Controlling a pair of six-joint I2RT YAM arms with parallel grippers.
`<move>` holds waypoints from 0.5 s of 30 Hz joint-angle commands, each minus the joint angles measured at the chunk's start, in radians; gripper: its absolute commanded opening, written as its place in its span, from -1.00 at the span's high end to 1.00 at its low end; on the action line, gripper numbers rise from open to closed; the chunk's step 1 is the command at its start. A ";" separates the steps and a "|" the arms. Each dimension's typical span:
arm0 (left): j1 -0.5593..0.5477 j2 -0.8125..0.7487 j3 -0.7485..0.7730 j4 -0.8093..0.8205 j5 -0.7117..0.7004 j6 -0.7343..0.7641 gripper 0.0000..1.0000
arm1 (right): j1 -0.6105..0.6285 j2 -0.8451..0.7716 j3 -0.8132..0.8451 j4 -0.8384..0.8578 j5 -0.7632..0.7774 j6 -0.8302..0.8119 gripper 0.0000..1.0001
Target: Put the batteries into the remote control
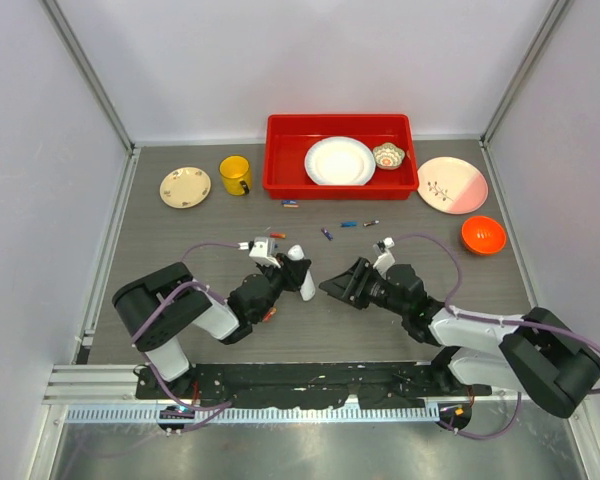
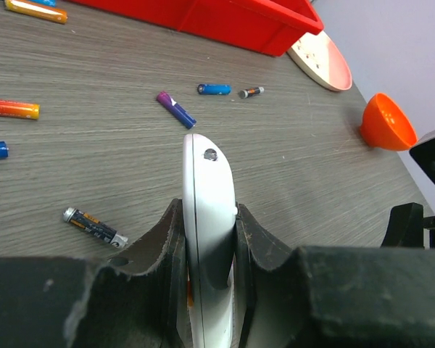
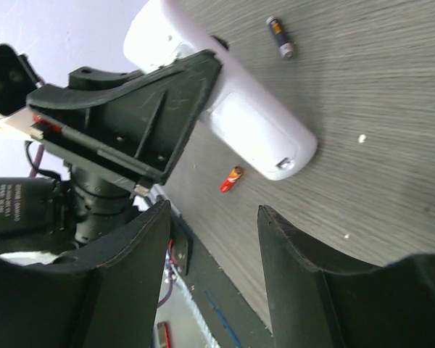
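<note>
The remote control (image 1: 302, 272) sat low and centre in the overhead frame, held on edge by the left end effector (image 2: 208, 214). Its jaws were clamped against the handset's two faces, and the rounded end stuck out beyond them above the bench (image 1: 150, 235). Facing it from the right, the right end effector (image 3: 212, 217) stood partly open with nothing between its fingers, just short of the remote. In the right wrist view the back cover (image 3: 250, 123) appeared to be in place and no cell showed inside. Loading therefore looked not yet begun: the cover had to come off, cells be fetched and seated, and the cover be refitted. The batteries (image 1: 327, 233) lay loose on the bench. A black battery (image 2: 94, 226) was nearest, at the lower left of the left wrist view, and a red battery (image 3: 231, 178) lay just below the remote. A purple battery (image 2: 176, 109) and a blue battery (image 2: 214, 89) lay farther out. Nothing blocked them, though they lay flat and the two arms crowded each other at centre. Along the top of the overhead frame stood a yellow mug (image 1: 235, 175) and a red tray (image 1: 280, 185) holding a white plate (image 1: 338, 160), with an orange bowl (image 1: 483, 234) at right.
</note>
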 commanded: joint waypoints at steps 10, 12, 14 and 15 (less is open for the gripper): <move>-0.009 0.044 0.020 0.272 -0.053 0.075 1.00 | -0.006 0.316 -0.026 0.536 -0.131 0.198 -0.13; -0.009 0.046 0.022 0.272 -0.049 0.081 1.00 | -0.008 0.388 -0.034 0.618 -0.128 0.245 -0.11; -0.009 0.046 0.020 0.272 -0.050 0.086 0.99 | -0.008 0.425 -0.039 0.662 -0.113 0.267 -0.10; -0.009 0.044 0.020 0.272 -0.056 0.090 1.00 | -0.008 0.454 -0.043 0.688 -0.108 0.278 -0.09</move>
